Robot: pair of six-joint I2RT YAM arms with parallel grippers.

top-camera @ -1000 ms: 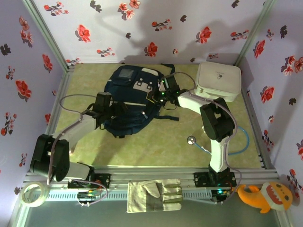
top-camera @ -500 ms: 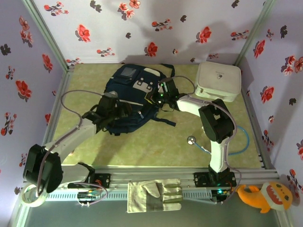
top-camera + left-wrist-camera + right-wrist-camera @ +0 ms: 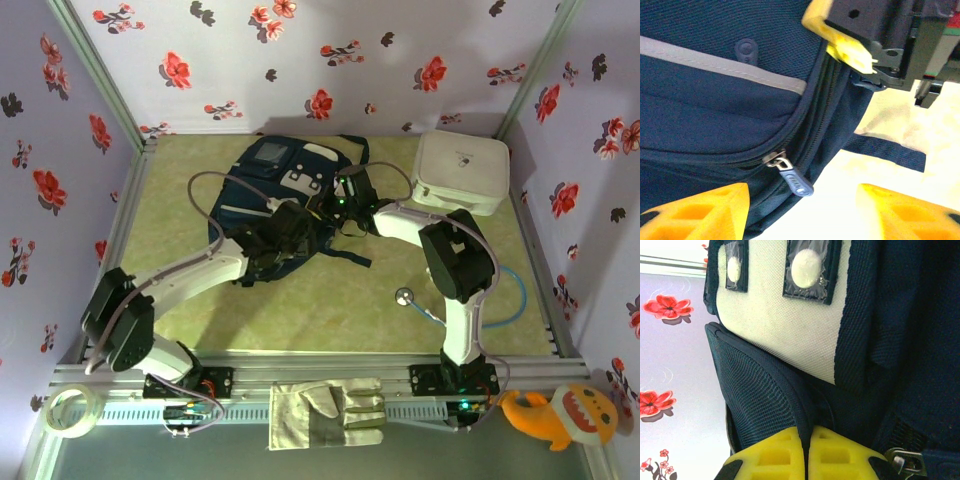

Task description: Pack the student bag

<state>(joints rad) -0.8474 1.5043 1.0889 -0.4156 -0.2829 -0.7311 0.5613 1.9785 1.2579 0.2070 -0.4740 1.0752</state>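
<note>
Seen from above, the one student bag [image 3: 262,200] lies at the back middle of the table [image 3: 330,300], the jaws over it too small to read. The left wrist view shows the left gripper [image 3: 801,195] spread apart, holding nothing, one zip pull [image 3: 794,179] between its two yellow fingers [image 3: 700,210]. The right wrist view shows the right gripper [image 3: 805,435] pinched shut on a dark fold of the bag, under two white round studs [image 3: 806,264].

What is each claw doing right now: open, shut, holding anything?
Left claw: open, holding nothing.
Right claw: shut, pinching the backpack fabric.
</note>
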